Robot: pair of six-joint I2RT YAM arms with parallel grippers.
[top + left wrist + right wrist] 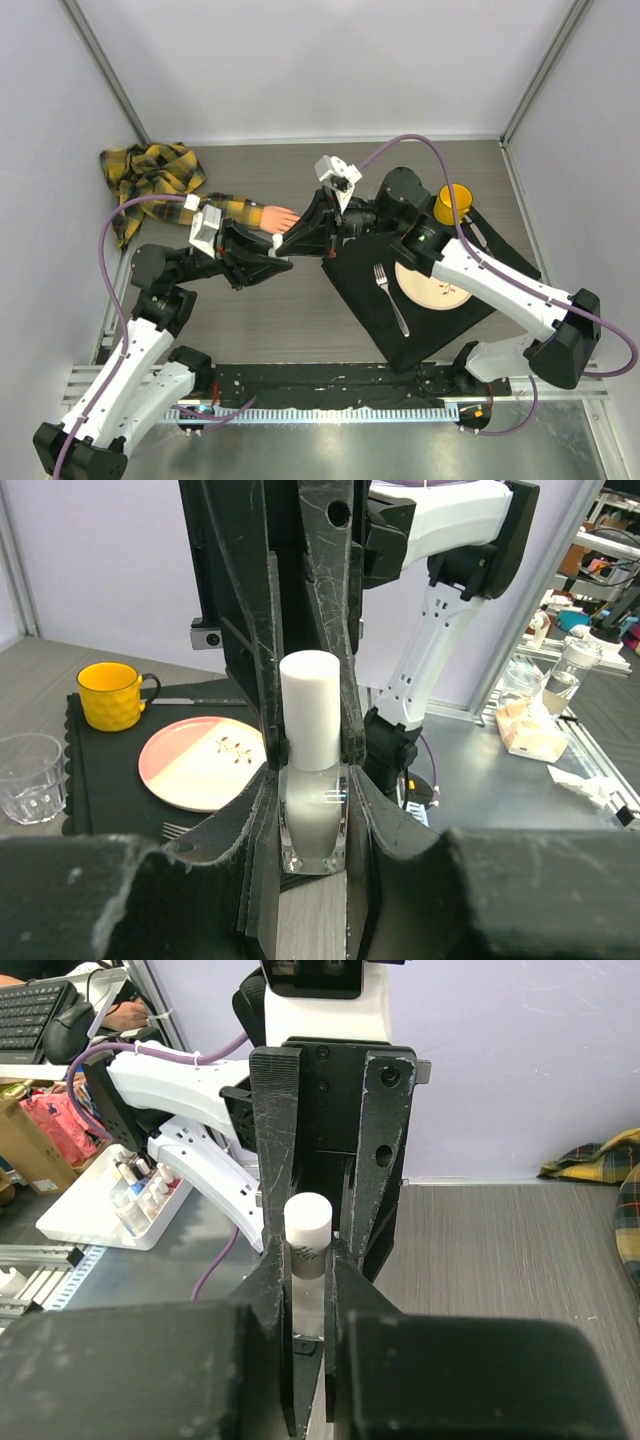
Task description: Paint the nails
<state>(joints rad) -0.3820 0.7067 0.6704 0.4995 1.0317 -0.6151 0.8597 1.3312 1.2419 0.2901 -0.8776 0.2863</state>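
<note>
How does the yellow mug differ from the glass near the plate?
The mug is opaque yellow; the glass is clear. The mug has a handle; the glass has none. Both stand upright beside the plate.

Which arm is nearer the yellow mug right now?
Right. The right arm passes just beside the mug; the left arm lies far across the table to its left.
</note>
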